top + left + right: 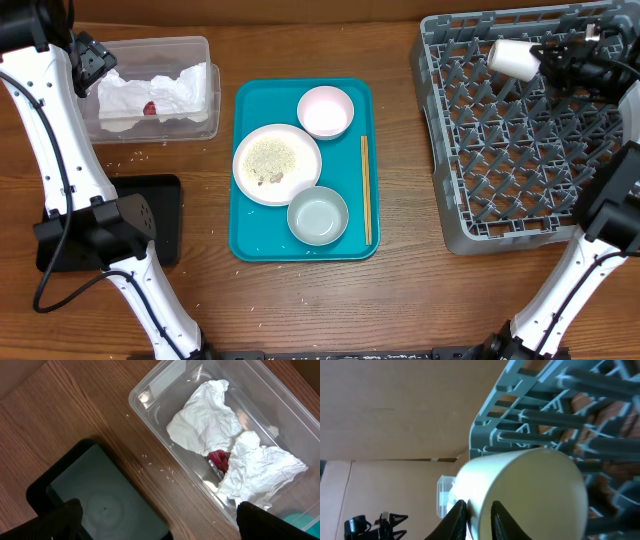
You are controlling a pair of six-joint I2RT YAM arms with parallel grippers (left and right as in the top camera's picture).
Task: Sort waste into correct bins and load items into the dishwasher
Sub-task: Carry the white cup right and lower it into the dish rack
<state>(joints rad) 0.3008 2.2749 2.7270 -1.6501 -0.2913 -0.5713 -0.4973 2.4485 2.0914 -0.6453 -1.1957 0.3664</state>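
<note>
My right gripper [540, 55] is shut on the rim of the small white cup [512, 58] and holds it on its side over the far part of the grey dish rack [520, 135]. In the right wrist view the cup [530, 490] fills the frame between my fingers [479, 512]. My left gripper [88, 60] is open and empty above the clear tub [200, 45], which holds the crumpled napkin [210, 415] and the red sachet [218, 459]. The black tray [100, 505] lies near it. The white plate [277, 163] with rice, the saucer [325, 111], the bowl [318, 215] and the chopsticks [365, 190] lie on the teal tray.
The teal tray [250, 245] sits mid-table. Loose rice grains [160, 471] are scattered on the wood between the tub and the black tray. The black tray also shows in the overhead view [165, 215] beside the left arm's base.
</note>
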